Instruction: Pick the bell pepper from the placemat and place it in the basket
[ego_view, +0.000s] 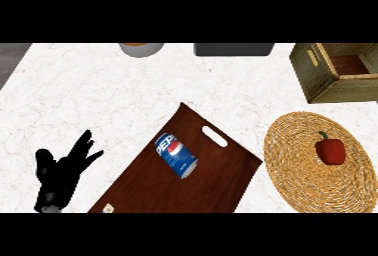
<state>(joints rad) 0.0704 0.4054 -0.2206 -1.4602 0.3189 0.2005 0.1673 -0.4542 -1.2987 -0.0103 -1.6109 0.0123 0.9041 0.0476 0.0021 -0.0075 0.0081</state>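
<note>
1. Head view is showing the red bell pepper with a green stem (331, 150) lying on the round woven straw placemat (295, 170), right of the dark wooden tray (221, 175) carrying a blue soda can (175, 155).
2. Only the black left hand (65, 170) is showing, resting at the view's left on the white marble tabletop (88, 90), fingers spread, holding nothing.
3. Reaching well probably means coming from above and closing around the pepper's body.
4. Carrying it to the square wicker basket (325, 85) beyond the placemat likely needs lifting over the near wall.
</note>
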